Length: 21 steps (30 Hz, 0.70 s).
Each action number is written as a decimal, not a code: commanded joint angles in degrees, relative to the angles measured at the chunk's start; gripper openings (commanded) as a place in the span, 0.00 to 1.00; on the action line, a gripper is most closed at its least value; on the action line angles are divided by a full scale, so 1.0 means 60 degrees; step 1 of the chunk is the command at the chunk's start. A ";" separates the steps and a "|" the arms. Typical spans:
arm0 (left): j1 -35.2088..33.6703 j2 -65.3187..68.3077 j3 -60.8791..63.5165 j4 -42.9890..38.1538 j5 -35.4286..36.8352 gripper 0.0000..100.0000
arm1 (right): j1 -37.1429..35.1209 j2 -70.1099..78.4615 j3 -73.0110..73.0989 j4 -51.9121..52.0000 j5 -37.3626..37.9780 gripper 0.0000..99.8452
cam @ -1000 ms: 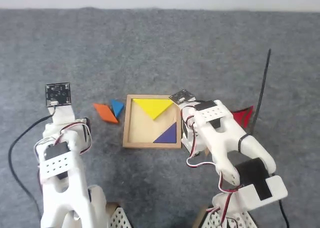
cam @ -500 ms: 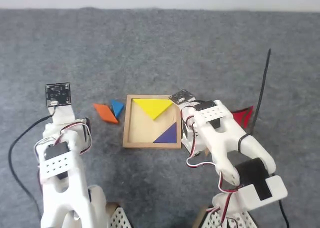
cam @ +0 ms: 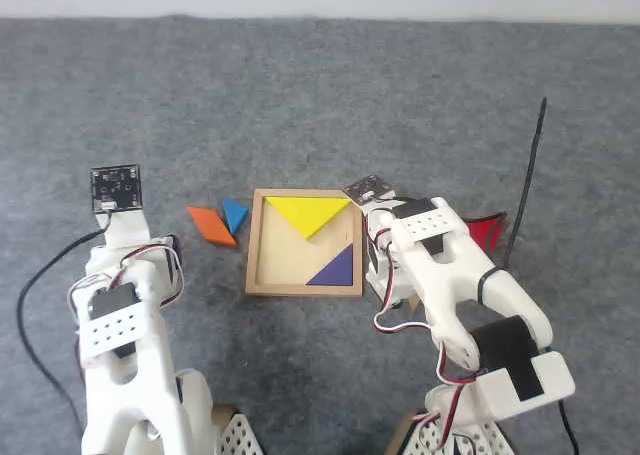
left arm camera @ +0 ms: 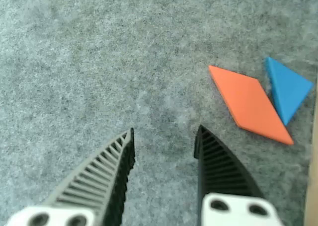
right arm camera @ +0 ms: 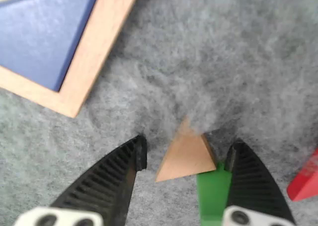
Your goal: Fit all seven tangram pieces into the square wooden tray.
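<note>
The square wooden tray [cam: 256, 245] holds a yellow triangle [cam: 305, 213] and a dark blue triangle [cam: 335, 268]. Left of it on the carpet lie an orange parallelogram [cam: 211, 224] and a small blue triangle [cam: 234, 214]. My left gripper [left arm camera: 166, 136] is open over bare carpet, short of the orange parallelogram [left arm camera: 250, 105] and the blue triangle [left arm camera: 286, 87]. My right gripper [right arm camera: 188, 151] is open just outside the tray's corner [right arm camera: 94, 57], its fingers on either side of a tan triangle [right arm camera: 185, 154]. A green piece [right arm camera: 212, 188] touches that triangle, and a red piece [right arm camera: 304, 181] lies beside them.
Grey carpet covers the table. The red piece [cam: 487, 232] lies right of the right arm [cam: 430, 245], next to a thin black cable [cam: 525, 180]. The left arm [cam: 125, 275] stands at the near left.
The right arm has edged very slightly to the right. Nothing else has visibly moved.
</note>
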 commanded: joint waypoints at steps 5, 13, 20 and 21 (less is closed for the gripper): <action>-0.0029 -0.0308 -0.0168 -0.0234 -0.0103 0.18 | 0.0037 0.0051 0.0088 0.0081 -0.0161 0.23; -0.0029 -0.0308 -0.0168 -0.0234 -0.0103 0.18 | 0.0051 -0.0315 0.0132 0.0081 -0.0322 0.23; -0.0029 -0.0308 -0.0168 -0.0234 -0.0103 0.18 | 0.0505 -0.0315 0.0132 0.0081 -0.0337 0.23; -0.0029 -0.0308 -0.0168 -0.0234 -0.0103 0.18 | 0.0564 -0.0315 0.0132 0.0110 -0.0337 0.23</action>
